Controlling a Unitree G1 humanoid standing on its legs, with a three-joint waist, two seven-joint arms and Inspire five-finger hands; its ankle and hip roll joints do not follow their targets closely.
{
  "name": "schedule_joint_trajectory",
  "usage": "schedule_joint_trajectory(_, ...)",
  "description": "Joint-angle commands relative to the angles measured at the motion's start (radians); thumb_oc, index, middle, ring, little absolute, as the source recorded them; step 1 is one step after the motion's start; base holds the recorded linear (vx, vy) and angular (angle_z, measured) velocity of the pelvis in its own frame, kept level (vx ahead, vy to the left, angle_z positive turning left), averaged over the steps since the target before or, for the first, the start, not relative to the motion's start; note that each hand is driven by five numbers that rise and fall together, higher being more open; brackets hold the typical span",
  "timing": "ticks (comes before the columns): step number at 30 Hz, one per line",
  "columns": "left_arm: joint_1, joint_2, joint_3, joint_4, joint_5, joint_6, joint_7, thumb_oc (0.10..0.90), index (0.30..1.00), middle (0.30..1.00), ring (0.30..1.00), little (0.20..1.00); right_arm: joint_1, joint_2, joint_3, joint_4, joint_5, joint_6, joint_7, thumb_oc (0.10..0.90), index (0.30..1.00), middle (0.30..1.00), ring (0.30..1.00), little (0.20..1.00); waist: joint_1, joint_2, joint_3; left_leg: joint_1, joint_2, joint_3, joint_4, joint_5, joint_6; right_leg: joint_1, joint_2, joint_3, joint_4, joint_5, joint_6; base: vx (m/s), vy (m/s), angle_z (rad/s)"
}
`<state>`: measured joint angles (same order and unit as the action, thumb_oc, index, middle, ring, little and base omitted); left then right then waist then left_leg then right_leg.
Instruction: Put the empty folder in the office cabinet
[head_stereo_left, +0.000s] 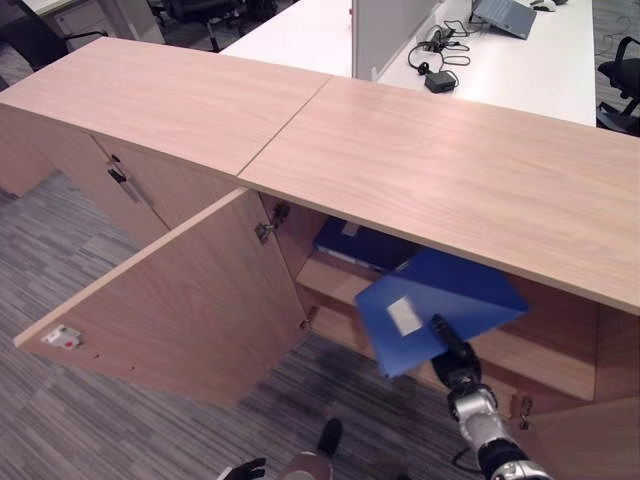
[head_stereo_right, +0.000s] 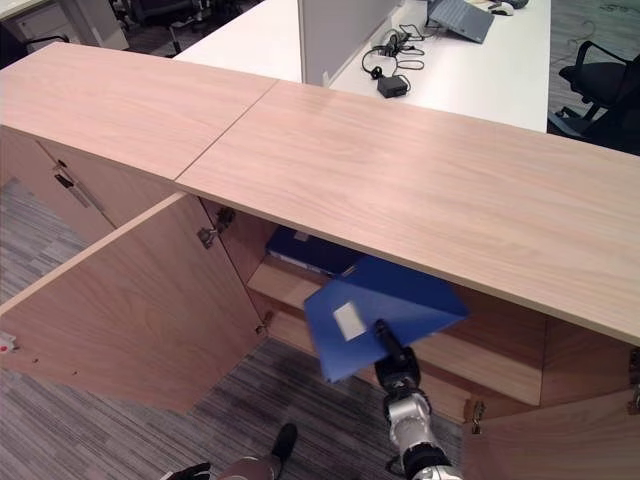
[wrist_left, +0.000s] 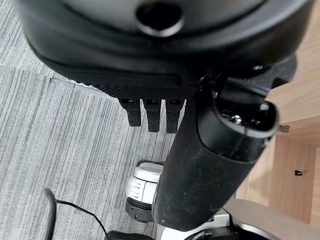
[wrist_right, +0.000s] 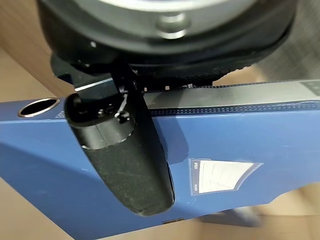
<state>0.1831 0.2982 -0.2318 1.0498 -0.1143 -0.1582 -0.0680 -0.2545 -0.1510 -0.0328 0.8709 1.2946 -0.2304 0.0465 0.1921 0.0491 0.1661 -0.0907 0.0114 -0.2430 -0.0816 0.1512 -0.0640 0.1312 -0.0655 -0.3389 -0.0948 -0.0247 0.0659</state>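
Two flat blue folders (head_stereo_left: 440, 305), wooden cabinet (head_stereo_left: 450, 170).

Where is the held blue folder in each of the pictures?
Left eye view: blue folder at lower right, tilted at the cabinet opening, held by the right hand.
Right eye view: lower middle, same tilt, same hand below it.
Left wrist view: not in it.
Right wrist view: fills the lower half, thumb across it.
Shared landmark: its white label.

Head eyes overlook cabinet (head_stereo_left: 450, 170); wrist cameras close.
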Motion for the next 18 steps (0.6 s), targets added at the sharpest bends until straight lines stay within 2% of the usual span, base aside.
schedule_joint_trajectory(1,-0.067,0.023,-0.051,-0.005,-0.034,-0.034,0.013,0.800,0.900,0.900,0.900,0.900,-0.100,-0.020,-0.048,-0.096,0.078,-0.117,0.022,0.400,0.300,0.300,0.300,0.300,-0.007,0.002,-0.001,0.053,0.047,0.024,-0.006,-0.115,-0.047,0.028,-0.054,-0.004,0.008,-0.083,0.044,0.00,0.000,0.00)
schedule_joint_trajectory(2,-0.062,0.029,-0.071,-0.032,-0.021,-0.037,0.010,0.800,0.900,0.900,0.900,0.900,-0.129,-0.041,-0.122,-0.099,0.110,-0.164,0.003,0.400,0.300,0.300,0.300,0.300,-0.011,0.011,0.003,0.057,0.048,0.027,-0.006,-0.124,-0.049,0.030,-0.053,-0.001,0.008,-0.092,0.043,0.00,0.000,0.00)
schedule_joint_trajectory(3,-0.062,0.031,-0.079,-0.042,-0.014,-0.038,0.007,0.800,0.900,0.900,0.900,0.900,-0.136,-0.053,-0.142,-0.095,0.113,-0.181,-0.008,0.400,0.300,0.300,0.300,0.300,-0.014,0.015,0.004,0.052,0.047,0.025,-0.006,-0.118,-0.048,0.026,-0.055,-0.002,0.008,-0.088,0.044,0.00,0.000,0.00)
schedule_joint_trajectory(7,-0.064,0.042,-0.118,-0.074,0.017,-0.042,0.000,0.800,0.900,0.900,0.900,0.900,-0.182,-0.108,-0.205,-0.057,0.114,-0.210,-0.046,0.400,0.300,0.300,0.300,0.300,-0.019,0.028,0.010,0.045,0.045,0.024,-0.006,-0.118,-0.048,0.016,-0.056,0.000,0.008,-0.086,0.047,0.00,0.000,0.00)
schedule_joint_trajectory(11,-0.092,0.068,-0.191,-0.140,0.041,-0.054,-0.012,0.800,0.900,0.900,0.900,0.900,-0.308,-0.234,-0.264,0.030,0.130,-0.235,-0.095,0.400,0.300,0.300,0.300,0.300,-0.028,0.057,0.043,0.026,0.043,0.036,-0.006,-0.116,-0.048,-0.014,-0.063,0.015,0.008,-0.077,0.053,-0.08,0.008,-0.03)
schedule_joint_trajectory(15,-0.122,0.088,-0.271,-0.204,0.051,-0.064,-0.029,0.800,0.900,0.900,0.900,0.900,-0.464,-0.349,-0.274,0.117,0.163,-0.231,-0.116,0.400,0.300,0.300,0.300,0.300,-0.038,0.099,0.074,0.001,0.037,0.061,-0.006,-0.111,-0.046,-0.063,-0.074,0.048,0.008,-0.059,0.062,-0.09,0.042,-0.17)
schedule_joint_trajectory(18,-0.137,0.109,-0.335,-0.257,0.051,-0.078,-0.046,0.800,0.900,0.900,0.900,0.900,-0.598,-0.420,-0.232,0.190,0.180,-0.214,-0.122,0.400,0.300,0.300,0.300,0.300,-0.041,0.131,0.096,-0.032,0.037,0.102,-0.006,-0.102,-0.044,-0.122,-0.080,0.083,0.009,-0.040,0.069,-0.11,0.065,-0.44)
